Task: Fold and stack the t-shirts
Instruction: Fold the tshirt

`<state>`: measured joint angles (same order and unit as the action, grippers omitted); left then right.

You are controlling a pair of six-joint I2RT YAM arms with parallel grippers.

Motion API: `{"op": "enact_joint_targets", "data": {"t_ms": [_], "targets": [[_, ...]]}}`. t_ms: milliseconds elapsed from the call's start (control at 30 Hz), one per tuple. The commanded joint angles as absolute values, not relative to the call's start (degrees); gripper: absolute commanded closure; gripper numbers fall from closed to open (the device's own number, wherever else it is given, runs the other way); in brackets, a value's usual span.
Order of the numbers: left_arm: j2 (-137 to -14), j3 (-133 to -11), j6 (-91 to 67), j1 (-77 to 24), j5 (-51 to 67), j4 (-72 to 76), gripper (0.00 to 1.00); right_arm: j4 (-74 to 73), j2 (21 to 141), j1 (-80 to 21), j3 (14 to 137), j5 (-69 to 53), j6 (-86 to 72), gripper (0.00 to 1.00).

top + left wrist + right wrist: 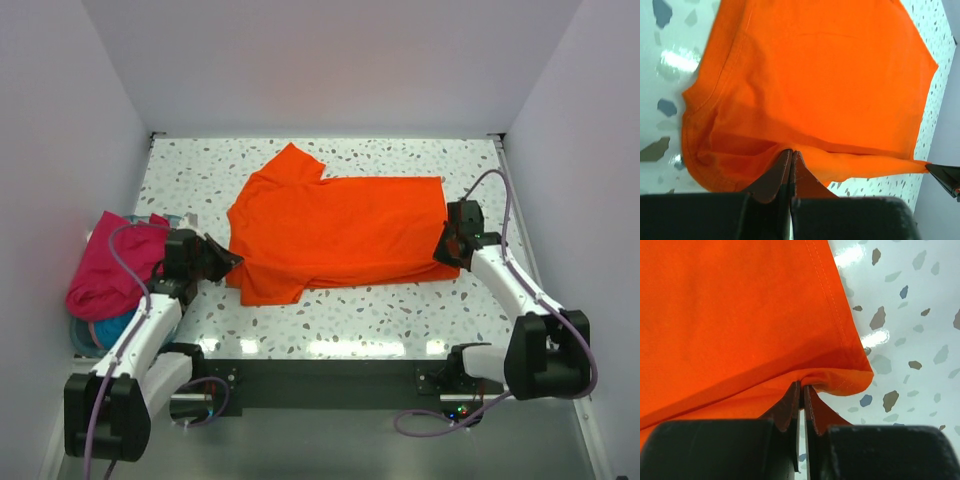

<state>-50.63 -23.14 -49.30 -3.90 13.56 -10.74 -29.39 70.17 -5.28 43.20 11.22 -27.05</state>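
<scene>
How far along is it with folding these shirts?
Early on. Done: nothing yet, no folded pile shows. In hand: the orange shirt lies spread on the table, with the left gripper and right gripper shut on its left and right ends. Still to do: folding it, then the pink shirt and blue cloth bunched at the left.

Top ext. cam: fixed, high, behind arm bases (190, 385); looks down and fwd over whole table (400, 310), far off. L wrist cam: just behind left gripper (791, 159), looks fwd past it, v. close to orange t-shirt (830, 75). R wrist cam: same behind right gripper (802, 392), v. close. Shared by all 3: shirt, speckled tabletop.
</scene>
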Motion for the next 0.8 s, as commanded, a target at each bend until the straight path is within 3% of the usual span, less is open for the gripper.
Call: {"op": "enact_joint_targets", "data": {"t_ms": [0, 300, 767], "targets": [[-55.8, -29.9, -48.5, -4.0, 11.6, -6.5, 1.00, -28.3, 73.6, -5.0, 49.7, 14.0, -27.6, 0.98], [-69.3, -38.0, -48.5, -4.0, 10.6, -3.3, 1.00, -25.7, 82.8, -3.8, 54.6, 12.0, -28.0, 0.98], [-80.3, -44.5, -48.3, -2.0, 11.6, -0.9, 1.00, -22.2, 91.0, -1.4, 58.6, 9.4, -28.7, 0.99]]}}
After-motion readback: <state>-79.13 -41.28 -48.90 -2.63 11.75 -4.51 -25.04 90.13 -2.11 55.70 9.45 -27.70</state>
